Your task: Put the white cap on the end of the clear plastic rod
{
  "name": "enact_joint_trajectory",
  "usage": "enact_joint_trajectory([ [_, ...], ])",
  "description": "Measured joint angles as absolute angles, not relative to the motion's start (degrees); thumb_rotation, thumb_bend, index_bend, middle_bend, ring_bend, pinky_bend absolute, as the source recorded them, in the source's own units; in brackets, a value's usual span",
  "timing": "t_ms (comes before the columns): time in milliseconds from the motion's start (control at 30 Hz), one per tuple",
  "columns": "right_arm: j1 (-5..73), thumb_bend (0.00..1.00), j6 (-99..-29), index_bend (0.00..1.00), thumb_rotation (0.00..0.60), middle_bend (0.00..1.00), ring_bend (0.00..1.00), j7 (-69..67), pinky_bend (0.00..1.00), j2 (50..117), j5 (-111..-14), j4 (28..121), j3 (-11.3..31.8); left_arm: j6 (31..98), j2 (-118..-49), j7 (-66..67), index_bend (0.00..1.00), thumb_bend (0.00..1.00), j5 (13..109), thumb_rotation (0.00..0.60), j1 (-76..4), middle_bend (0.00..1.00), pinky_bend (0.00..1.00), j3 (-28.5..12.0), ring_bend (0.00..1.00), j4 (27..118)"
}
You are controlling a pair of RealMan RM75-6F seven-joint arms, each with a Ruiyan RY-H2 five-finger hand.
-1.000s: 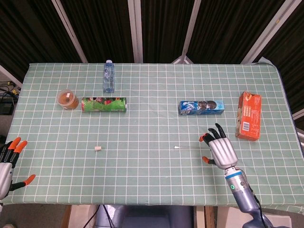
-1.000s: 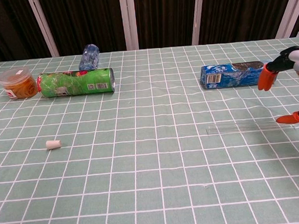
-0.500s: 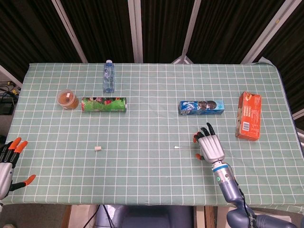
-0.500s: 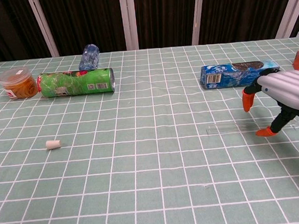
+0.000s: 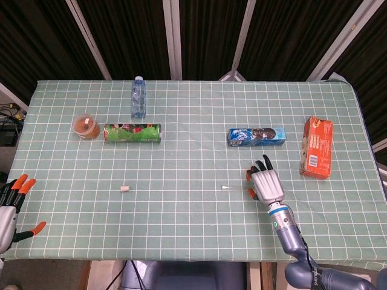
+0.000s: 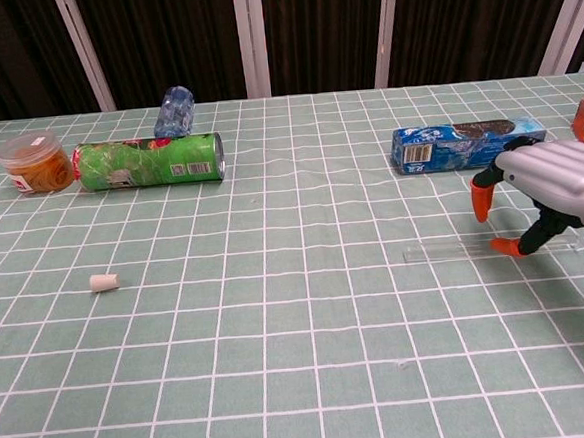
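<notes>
The small white cap (image 5: 126, 188) (image 6: 104, 282) lies on the green checked cloth, left of centre. The clear plastic rod (image 5: 233, 188) (image 6: 445, 251) lies flat to the right of centre, running left to right, with a whitish tip at its left end. My right hand (image 5: 266, 184) (image 6: 555, 181) hovers over the rod's right part with its fingers apart. Its orange thumb tip (image 6: 504, 246) sits at the rod, and nothing is gripped. My left hand (image 5: 9, 205) hovers over the table's near left corner, fingers spread and empty; it is outside the chest view.
A lying water bottle (image 5: 138, 96), a green chips can (image 5: 132, 133) and a small jar (image 5: 86, 125) sit at the back left. A blue cookie pack (image 5: 257, 136) lies just behind my right hand, and an orange box (image 5: 316, 147) lies to its right.
My right hand has moved left along the rod and lowered, bringing its thumb tip down to the rod. The cap, the rod and my left hand have stayed put.
</notes>
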State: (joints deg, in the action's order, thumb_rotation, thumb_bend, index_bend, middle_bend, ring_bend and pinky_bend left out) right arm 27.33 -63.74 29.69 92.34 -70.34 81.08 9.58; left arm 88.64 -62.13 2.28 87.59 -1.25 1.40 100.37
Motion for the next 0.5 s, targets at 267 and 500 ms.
enact_joint_trajectory([
  [267, 27.1, 0.39, -64.3, 0.51, 0.6, 0.39, 0.19, 32.0, 0.0, 90.8, -69.5, 84.4, 8.5, 88.4, -62.0, 2.1, 0.0, 0.13, 87.5, 0.6, -1.1, 0.0, 0.0, 1.3, 0.0, 100.5],
  [500, 27.2, 0.41, -64.0, 0.51, 0.6, 0.38, 0.18, 32.5, 0.0, 91.2, -67.9, 83.9, 8.3, 88.3, -61.9, 2.0, 0.0, 0.13, 87.8, 0.6, -1.1, 0.0, 0.0, 1.2, 0.0, 100.7],
])
